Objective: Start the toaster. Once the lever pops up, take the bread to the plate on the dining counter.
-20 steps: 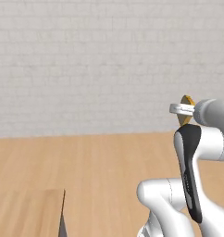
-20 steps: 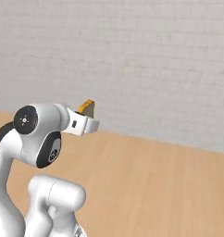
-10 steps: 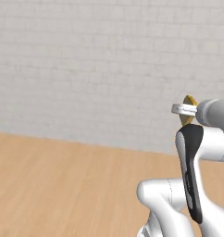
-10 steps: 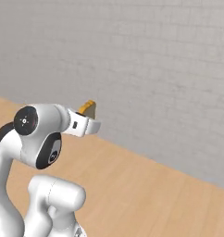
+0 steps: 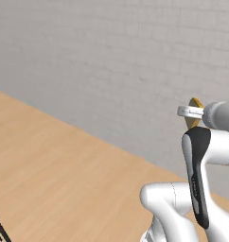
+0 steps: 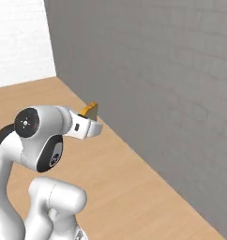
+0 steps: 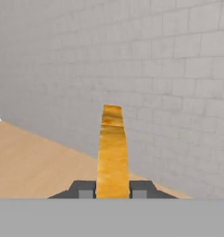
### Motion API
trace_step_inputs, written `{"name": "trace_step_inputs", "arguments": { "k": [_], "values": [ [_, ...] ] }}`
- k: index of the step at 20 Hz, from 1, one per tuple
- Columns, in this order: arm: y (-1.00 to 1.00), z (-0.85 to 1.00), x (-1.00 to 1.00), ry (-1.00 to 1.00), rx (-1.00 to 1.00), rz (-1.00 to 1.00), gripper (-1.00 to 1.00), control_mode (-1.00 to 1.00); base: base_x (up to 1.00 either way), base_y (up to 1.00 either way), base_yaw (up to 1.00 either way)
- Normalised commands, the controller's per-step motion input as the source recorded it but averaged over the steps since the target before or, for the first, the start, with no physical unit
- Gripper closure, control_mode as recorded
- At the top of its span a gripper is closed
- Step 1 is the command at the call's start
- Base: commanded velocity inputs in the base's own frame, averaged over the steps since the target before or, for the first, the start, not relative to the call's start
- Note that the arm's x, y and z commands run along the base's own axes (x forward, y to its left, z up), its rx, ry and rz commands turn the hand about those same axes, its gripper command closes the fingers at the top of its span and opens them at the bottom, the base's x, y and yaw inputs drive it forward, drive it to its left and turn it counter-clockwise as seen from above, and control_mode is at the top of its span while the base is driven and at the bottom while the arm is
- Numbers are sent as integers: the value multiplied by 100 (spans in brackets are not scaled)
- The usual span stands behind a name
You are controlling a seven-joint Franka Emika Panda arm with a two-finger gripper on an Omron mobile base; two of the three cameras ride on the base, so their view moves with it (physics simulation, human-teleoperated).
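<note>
Hand view cuts off most of the end effector [image 7: 113,190]: just its two dark finger tips [image 7: 85,190] rise at the bottom edge, and the lower part of what they clamp is out of sight. Between those tips sits the small bread slice with golden-orange crust [image 7: 112,155], seen edge-on, so its pale face cannot be made out. The end effector is closed on this bread, one tip pressed against each side. The slice's long axis runs straight out from the finger tips, away from the hand and toward the grey brick wall [image 7: 169,69] ahead.

From the left base view the bread [image 5: 194,113] sticks out both above and below the white hand, the fingers themselves hidden behind the arm. From the right base view the bread [image 6: 90,110] pokes out above the white hand, pointing toward the wall. Below and ahead of the end effector lies the light wood floor [image 5: 64,179].
</note>
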Motion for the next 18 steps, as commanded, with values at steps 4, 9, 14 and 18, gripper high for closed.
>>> {"name": "trace_step_inputs", "arguments": {
  "k": [4,9,14,18],
  "values": [
    [0,0,0,0,0,0,100,100,100,-11,70],
    [0,0,0,0,0,0,100,100,100,-11,70],
    [0,0,0,0,0,0,100,100,100,-27,64],
    [0,0,0,0,0,0,100,100,100,-50,53]
  ]
}}
